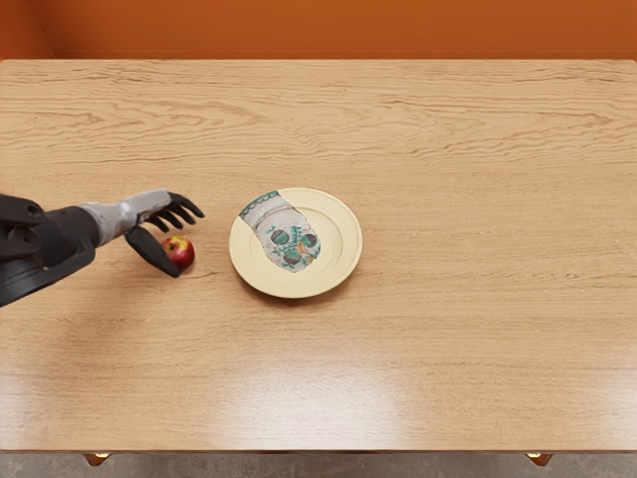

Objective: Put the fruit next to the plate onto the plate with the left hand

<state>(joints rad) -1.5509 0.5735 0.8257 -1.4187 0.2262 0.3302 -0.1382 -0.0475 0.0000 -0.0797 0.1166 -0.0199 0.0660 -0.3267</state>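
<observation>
Red with a yellow patch, the small round apple (180, 251) lies on the worktop (448, 329) just past my thumb and below my fingers, with the plate (343, 244) beyond it. My left hand (157, 224) reaches in low, dark fingers spread, gripping nothing. The plate is pale yellow and round, with a grey-green pattern. The worktop is grained wood.

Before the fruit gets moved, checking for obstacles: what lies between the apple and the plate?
Nothing; the head view shows only bare table between the apple and the plate, at its left rim.
</observation>
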